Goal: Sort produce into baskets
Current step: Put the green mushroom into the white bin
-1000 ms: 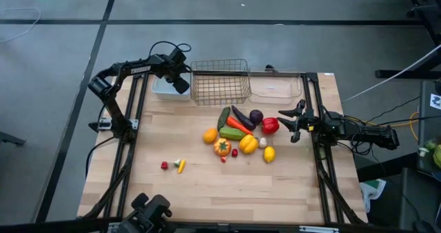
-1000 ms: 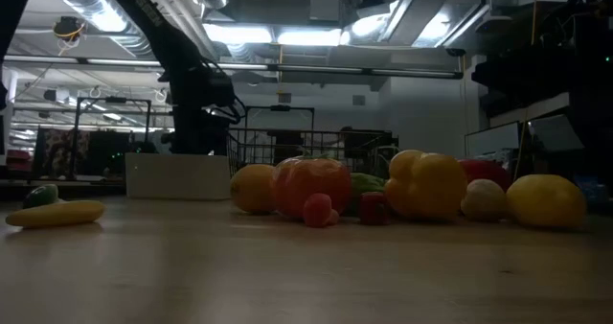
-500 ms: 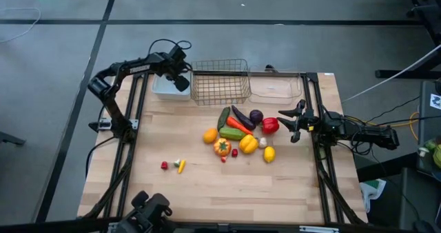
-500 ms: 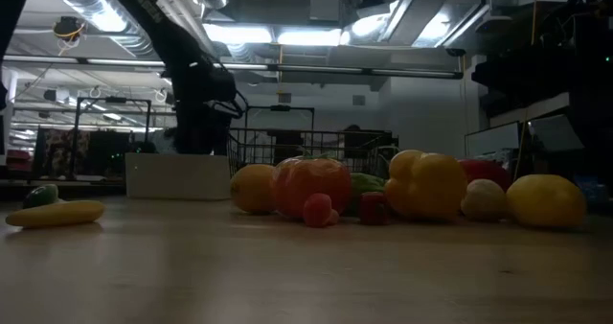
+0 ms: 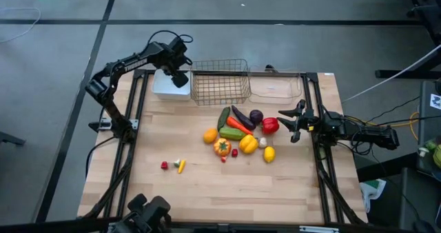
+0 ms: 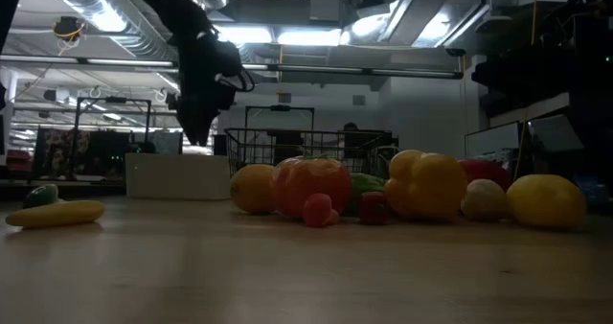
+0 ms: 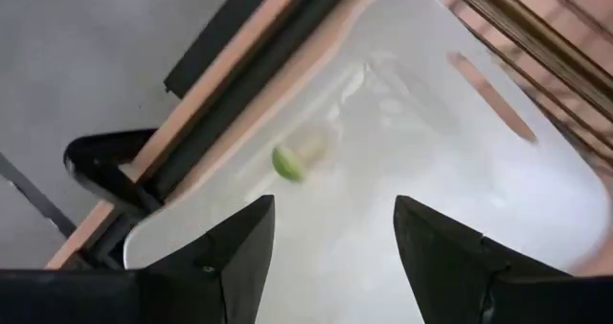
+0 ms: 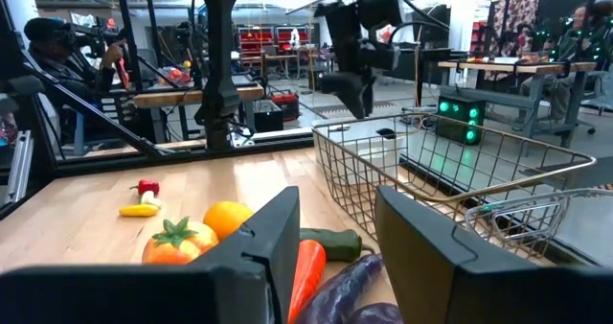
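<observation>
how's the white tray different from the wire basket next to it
The white tray has solid, opaque walls; the wire basket is open grey mesh that you can see through. In the high view the tray looks smaller than the basket. The tray holds a small green piece, and the left gripper hangs above it; no produce shows in the basket. Both are rectangular and stand side by side along the table's far edge.

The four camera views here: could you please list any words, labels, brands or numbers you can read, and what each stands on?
None can be read.
The white tray, wire basket, clear bin and toy produce carry no print.
Signs in the room behind are too blurred to read.
</observation>
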`<act>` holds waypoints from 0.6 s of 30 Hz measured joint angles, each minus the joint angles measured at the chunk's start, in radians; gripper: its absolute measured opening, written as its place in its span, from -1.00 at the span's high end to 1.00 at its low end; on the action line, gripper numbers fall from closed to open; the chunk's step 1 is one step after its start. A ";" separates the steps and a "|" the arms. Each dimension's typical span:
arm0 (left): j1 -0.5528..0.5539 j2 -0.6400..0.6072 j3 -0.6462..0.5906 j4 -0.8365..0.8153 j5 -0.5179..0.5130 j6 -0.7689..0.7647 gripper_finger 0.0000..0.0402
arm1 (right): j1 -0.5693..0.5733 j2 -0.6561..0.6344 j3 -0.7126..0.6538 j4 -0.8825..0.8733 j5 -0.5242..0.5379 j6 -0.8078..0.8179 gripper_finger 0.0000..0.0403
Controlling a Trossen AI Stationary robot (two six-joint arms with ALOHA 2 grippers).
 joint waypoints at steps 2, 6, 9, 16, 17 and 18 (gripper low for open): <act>-0.021 0.000 0.025 -0.063 0.000 0.004 -0.05 | 0.000 0.000 0.000 0.000 0.000 0.000 0.31; -0.078 -0.001 0.066 -0.184 0.003 0.026 -0.05 | 0.000 0.000 0.000 0.000 0.000 0.000 0.31; -0.132 -0.019 0.069 -0.228 0.029 0.021 -0.05 | 0.000 0.000 0.000 0.000 0.000 0.000 0.31; -0.294 -0.085 0.069 -0.290 0.110 -0.089 -0.05 | 0.000 0.000 0.000 -0.001 0.000 0.000 0.31; -0.322 -0.092 0.069 -0.296 0.111 -0.111 -0.05 | 0.000 0.000 0.000 -0.001 0.000 0.000 0.31; -0.350 -0.097 0.069 -0.307 0.111 -0.130 -0.05 | 0.000 0.000 0.000 -0.001 0.000 0.000 0.31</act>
